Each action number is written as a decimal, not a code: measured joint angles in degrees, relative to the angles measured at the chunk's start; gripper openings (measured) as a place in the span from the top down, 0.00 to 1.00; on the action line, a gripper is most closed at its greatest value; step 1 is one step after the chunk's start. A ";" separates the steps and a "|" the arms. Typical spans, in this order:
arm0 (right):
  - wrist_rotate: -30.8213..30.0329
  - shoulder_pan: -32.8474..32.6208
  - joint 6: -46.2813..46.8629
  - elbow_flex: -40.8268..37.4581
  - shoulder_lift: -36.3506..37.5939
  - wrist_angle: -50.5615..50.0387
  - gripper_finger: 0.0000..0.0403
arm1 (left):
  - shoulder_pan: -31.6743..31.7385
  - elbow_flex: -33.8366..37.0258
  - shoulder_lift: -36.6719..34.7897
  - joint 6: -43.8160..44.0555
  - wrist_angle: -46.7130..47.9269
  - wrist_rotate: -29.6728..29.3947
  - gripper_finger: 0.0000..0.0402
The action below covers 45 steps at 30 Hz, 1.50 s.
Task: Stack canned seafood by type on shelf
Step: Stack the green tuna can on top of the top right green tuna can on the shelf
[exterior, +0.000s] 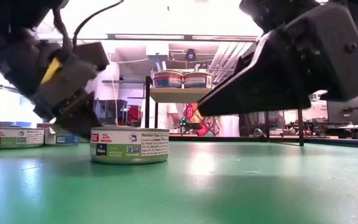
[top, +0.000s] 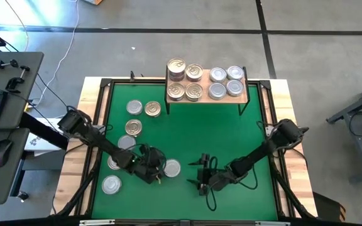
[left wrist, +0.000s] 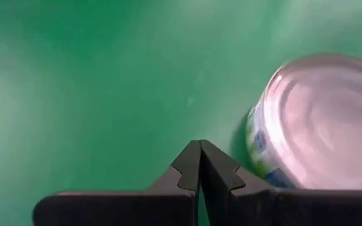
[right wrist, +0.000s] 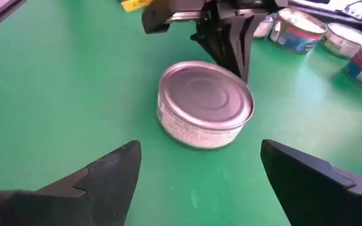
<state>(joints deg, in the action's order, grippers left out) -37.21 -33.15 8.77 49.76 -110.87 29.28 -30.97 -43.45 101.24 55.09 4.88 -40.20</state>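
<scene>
Right now the left gripper (top: pixel 158 177), fingers clenched, sits just beside a silver-lidded tin (top: pixel 171 168); the right gripper (top: pixel 201 174) faces it, fingers released.

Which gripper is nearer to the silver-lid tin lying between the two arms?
The left. The left gripper, shut, is right beside the silver-lid tin, seemingly touching its side. The right gripper, open, faces the tin across a gap.
</scene>
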 joint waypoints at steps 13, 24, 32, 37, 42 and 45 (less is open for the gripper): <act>0.26 0.16 1.36 0.00 0.22 -0.38 0.20 | -1.77 -1.25 -4.71 -8.11 -2.37 2.29 1.00; 0.64 0.12 1.27 0.00 0.22 -0.31 0.20 | -1.72 1.89 0.08 -3.74 -6.92 2.49 1.00; 0.76 0.12 1.26 0.00 0.20 -0.10 0.20 | -2.44 2.52 -3.01 -6.17 -5.14 -1.00 1.00; 0.76 0.12 1.29 0.02 0.20 0.13 0.20 | -2.44 2.49 -5.50 -11.36 -8.75 -0.59 1.00; 0.79 0.12 1.36 0.02 0.20 0.15 0.20 | -2.10 2.47 -4.91 -14.23 -12.18 3.68 1.00; 0.78 0.12 1.47 0.02 0.20 0.15 0.20 | -2.01 2.80 -3.58 -13.18 -11.56 3.93 1.00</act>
<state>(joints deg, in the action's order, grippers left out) -36.43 -33.04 10.24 49.78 -110.67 29.43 -32.97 -40.65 97.66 41.91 -6.68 -36.27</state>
